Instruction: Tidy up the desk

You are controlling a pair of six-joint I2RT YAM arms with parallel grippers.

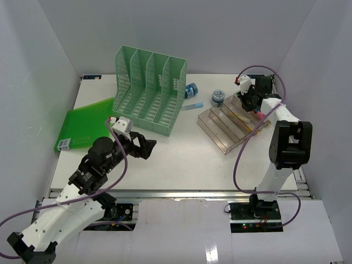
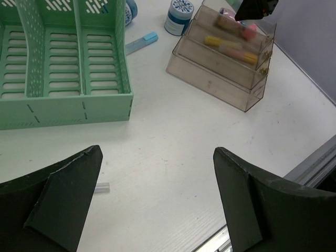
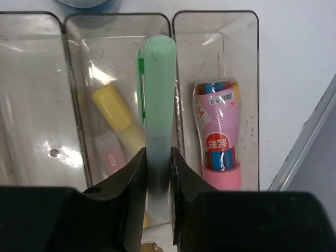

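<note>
Your right gripper (image 3: pixel 157 176) pinches a smooth green marker (image 3: pixel 159 94) over the clear tray (image 3: pixel 215 13); your left gripper (image 2: pixel 157 197) gapes wide near the mesh rack (image 2: pixel 79 107).

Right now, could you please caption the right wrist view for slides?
Right gripper shut on a green pen above the middle compartment of the clear tray, pink bottle in the next.

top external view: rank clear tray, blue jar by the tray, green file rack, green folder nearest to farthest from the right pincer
1. clear tray, directly under the right pincer, which holds a green highlighter
2. blue jar by the tray, just to its left
3. green file rack, back centre
4. green folder, far left
</note>
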